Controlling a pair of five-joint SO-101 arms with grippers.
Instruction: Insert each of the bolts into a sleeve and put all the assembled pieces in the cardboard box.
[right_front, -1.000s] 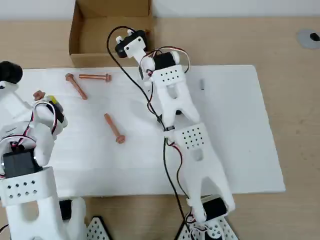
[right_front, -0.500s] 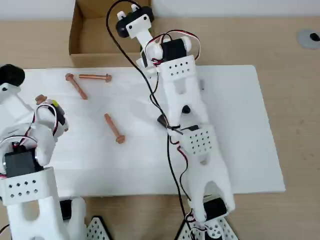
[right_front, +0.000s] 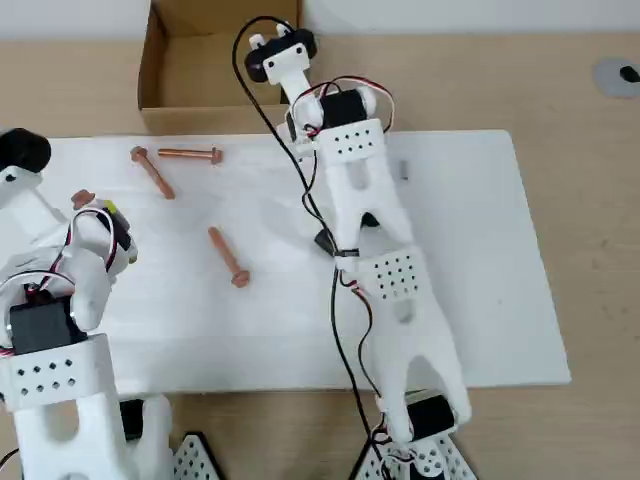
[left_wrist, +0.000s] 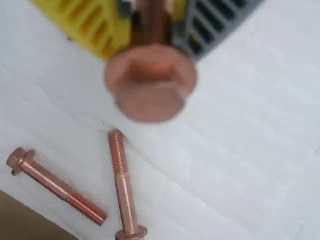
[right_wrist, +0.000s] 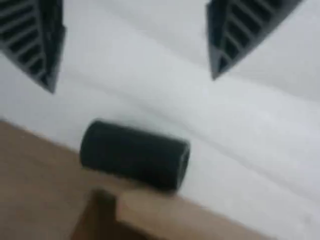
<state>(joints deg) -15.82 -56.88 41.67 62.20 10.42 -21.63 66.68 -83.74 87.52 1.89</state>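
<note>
My left gripper (left_wrist: 150, 25) is shut on a copper bolt (left_wrist: 150, 82), whose head points at the camera between a yellow and a grey finger. From above, that bolt (right_front: 80, 198) sits at the white sheet's left edge. Three loose bolts lie on the sheet: two near the box (right_front: 152, 172) (right_front: 188, 154) and one in the middle (right_front: 229, 257). My right gripper (right_wrist: 132, 79) is open just above a black sleeve (right_wrist: 134, 154), which lies on its side by the cardboard box's (right_front: 165, 105) front right corner. In the high view the right arm (right_front: 340, 150) hides this sleeve.
The white sheet (right_front: 470, 260) covers most of the wooden table. A small grey piece (right_front: 404, 169) lies on it to the right of the right arm. Black cables (right_front: 300, 190) run along that arm. The box corner (right_wrist: 150, 212) is right beside the sleeve.
The right arm's wrist has swung away from me toward the box and slightly right. The left arm has stayed put with its bolt.
</note>
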